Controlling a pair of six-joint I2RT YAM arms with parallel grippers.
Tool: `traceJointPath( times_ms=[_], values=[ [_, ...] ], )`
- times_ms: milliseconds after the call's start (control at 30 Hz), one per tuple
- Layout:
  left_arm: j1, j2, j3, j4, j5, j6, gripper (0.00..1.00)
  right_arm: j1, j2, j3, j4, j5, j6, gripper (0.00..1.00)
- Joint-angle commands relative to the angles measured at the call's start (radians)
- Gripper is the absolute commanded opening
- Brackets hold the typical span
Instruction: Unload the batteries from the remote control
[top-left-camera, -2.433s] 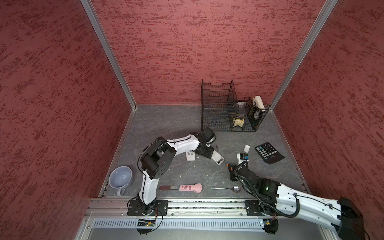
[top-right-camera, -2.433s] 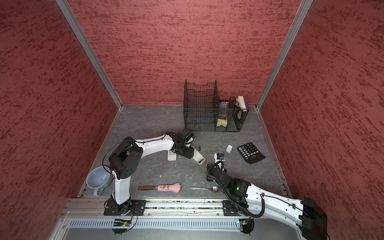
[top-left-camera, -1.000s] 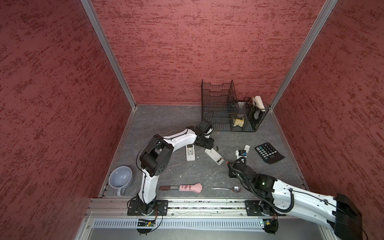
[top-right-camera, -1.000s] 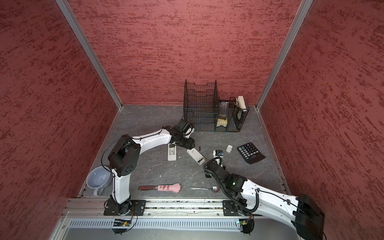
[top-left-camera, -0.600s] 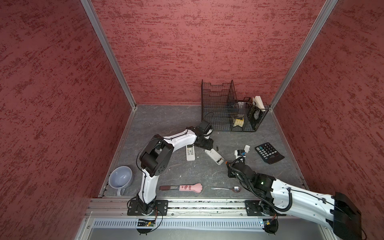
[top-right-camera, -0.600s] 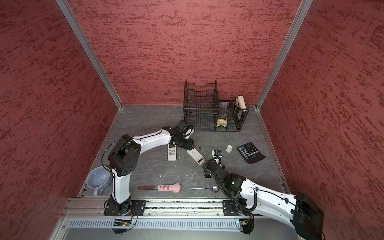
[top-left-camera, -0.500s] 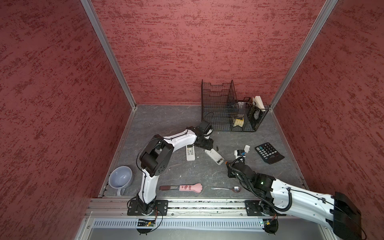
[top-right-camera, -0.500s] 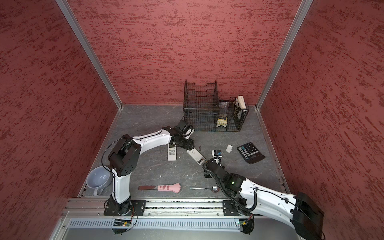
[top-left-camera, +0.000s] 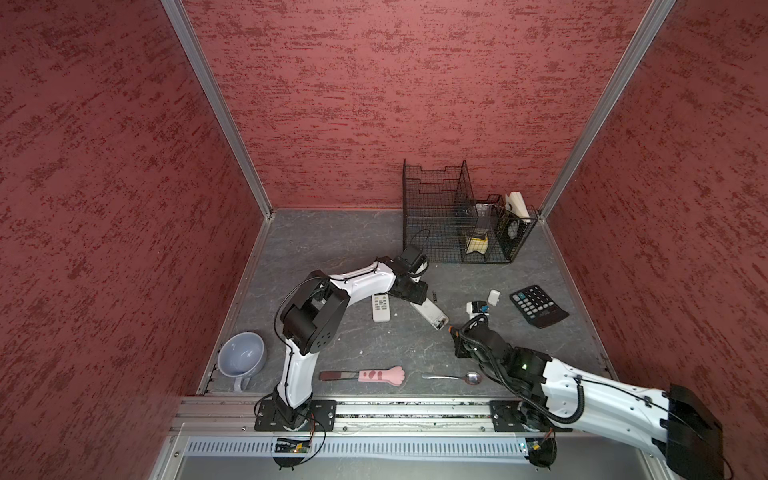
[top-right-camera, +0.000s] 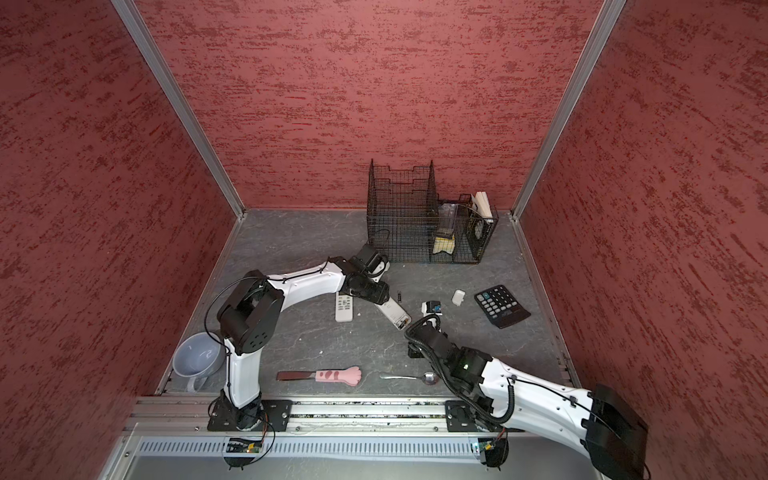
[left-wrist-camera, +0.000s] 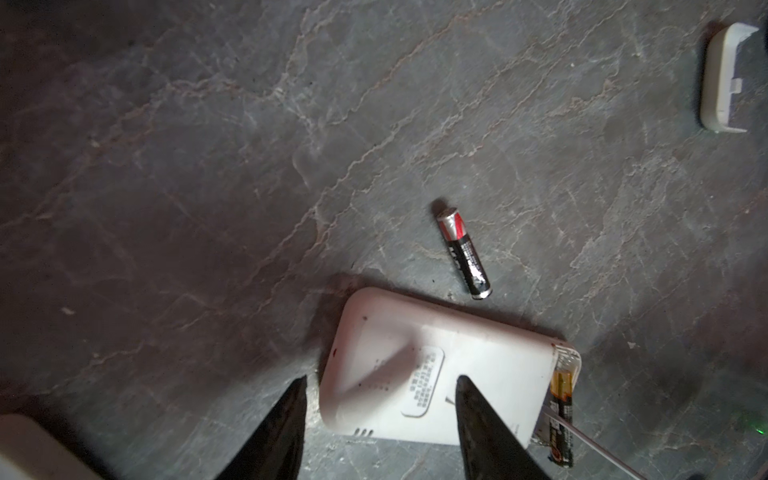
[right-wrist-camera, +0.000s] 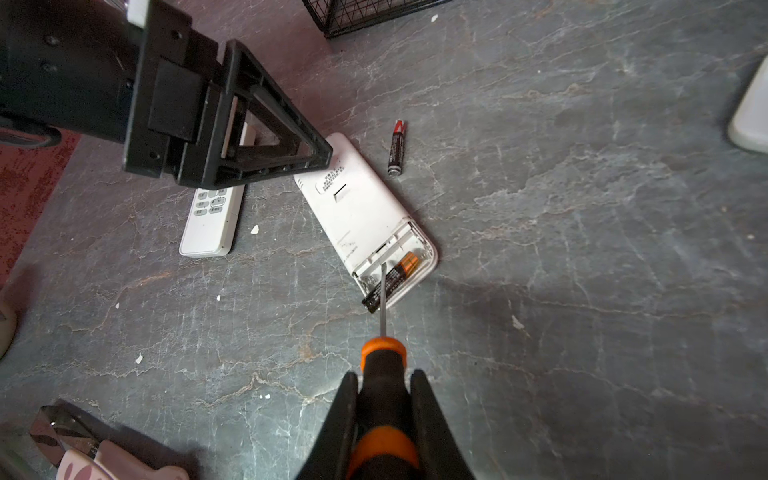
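Right gripper (right-wrist-camera: 383, 382) is clamped on the screwdriver (right-wrist-camera: 382, 347), its tip in the open bay of the remote (right-wrist-camera: 357, 208) against a gold-ended battery (right-wrist-camera: 401, 270) lying half out, likely to lever it free. Left gripper (left-wrist-camera: 381, 379) stands half open over the remote's other end, gripping nothing, probably to steady it; a red-ended battery (right-wrist-camera: 396, 149) lies beside. The label (left-wrist-camera: 422, 382) and battery print are unreadable.

The left arm (top-left-camera: 365, 279) and right arm (top-left-camera: 602, 392) wear glossy white shells over black rounded joints. Black cables (top-left-camera: 581, 401) loop alongside. Black base plates (top-left-camera: 295, 415) show pale screws. The jaws are black tapered wedges.
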Motion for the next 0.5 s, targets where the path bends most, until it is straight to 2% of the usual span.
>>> traceJointPath(
  times_ms=[0, 100, 300, 467],
  values=[
    [-0.001, 0.014, -0.019, 0.028, -0.018, -0.029, 0.56, -0.004, -0.008, 0.019, -0.065, -0.058, 0.004, 0.00],
    [-0.001, 0.015, -0.028, 0.037, -0.018, -0.041, 0.56, -0.003, -0.008, 0.034, -0.078, -0.095, -0.007, 0.00],
    [0.000, 0.018, -0.028, 0.041, -0.020, -0.044, 0.56, 0.001, -0.037, 0.069, -0.181, -0.095, 0.015, 0.00],
    [0.000, 0.016, -0.029, 0.040, -0.019, -0.042, 0.56, 0.002, -0.095, 0.081, -0.325, -0.015, 0.093, 0.00]
  ],
)
